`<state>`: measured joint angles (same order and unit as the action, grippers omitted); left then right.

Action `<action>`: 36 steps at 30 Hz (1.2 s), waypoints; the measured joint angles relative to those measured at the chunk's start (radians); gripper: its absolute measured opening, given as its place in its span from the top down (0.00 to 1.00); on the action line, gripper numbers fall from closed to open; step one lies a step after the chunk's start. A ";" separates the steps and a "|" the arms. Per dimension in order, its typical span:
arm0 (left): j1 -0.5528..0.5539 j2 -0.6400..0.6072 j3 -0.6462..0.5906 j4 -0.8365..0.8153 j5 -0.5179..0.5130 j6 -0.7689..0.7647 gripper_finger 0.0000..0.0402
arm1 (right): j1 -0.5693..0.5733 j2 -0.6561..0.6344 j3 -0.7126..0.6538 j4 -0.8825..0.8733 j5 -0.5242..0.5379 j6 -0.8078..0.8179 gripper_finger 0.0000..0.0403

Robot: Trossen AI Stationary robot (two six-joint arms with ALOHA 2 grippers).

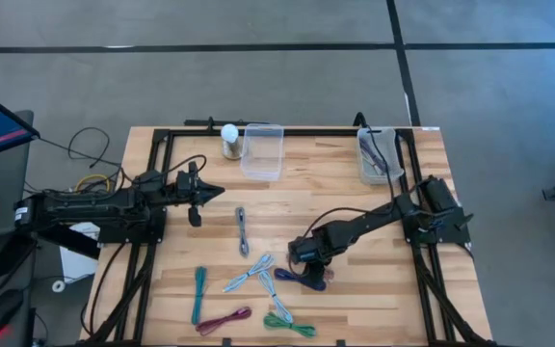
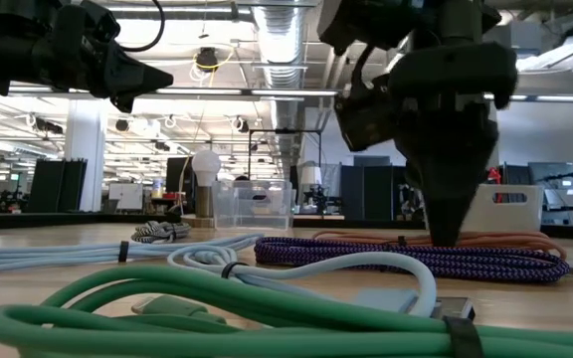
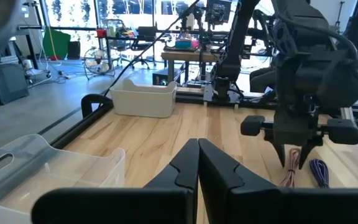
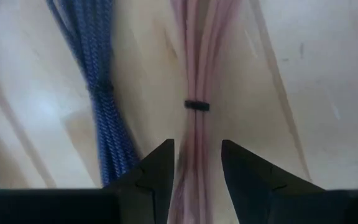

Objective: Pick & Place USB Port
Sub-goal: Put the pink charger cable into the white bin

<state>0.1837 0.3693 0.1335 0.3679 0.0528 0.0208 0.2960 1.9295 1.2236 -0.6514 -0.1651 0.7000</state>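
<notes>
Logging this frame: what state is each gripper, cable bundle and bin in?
Right gripper: open, fingers straddling the pink cable.
Pink cable: bundled, tied, flat on the table, not lifted.
Purple cable: bundled, tied, lying beside the pink one.
Left gripper: shut, empty, waiting above the table.
Clear bin: upright, looks empty.
Small bin: upright, holds dark cables.

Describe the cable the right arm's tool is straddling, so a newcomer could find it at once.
Start at the right arm's tool, lowered to the wooden table with its fingers open. Between them lies the pale pink cable bundle, cinched by a thin black tie. Its neighbour beside it, the blue braided cable, is darker and thicker.
</notes>
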 joint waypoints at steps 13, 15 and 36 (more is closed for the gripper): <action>0.000 0.000 0.000 0.000 0.000 0.000 0.98 | 0.008 0.007 0.001 0.022 -0.019 -0.050 0.95; 0.000 0.000 0.000 0.000 0.000 0.000 0.98 | 0.008 0.007 0.001 0.024 -0.020 -0.074 0.97; 0.000 0.000 0.000 0.000 0.000 0.000 0.98 | -0.060 -0.057 0.121 -0.179 0.076 -0.272 0.99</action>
<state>0.1837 0.3693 0.1335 0.3679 0.0529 0.0208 0.2364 1.8726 1.3449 -0.8307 -0.0890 0.4285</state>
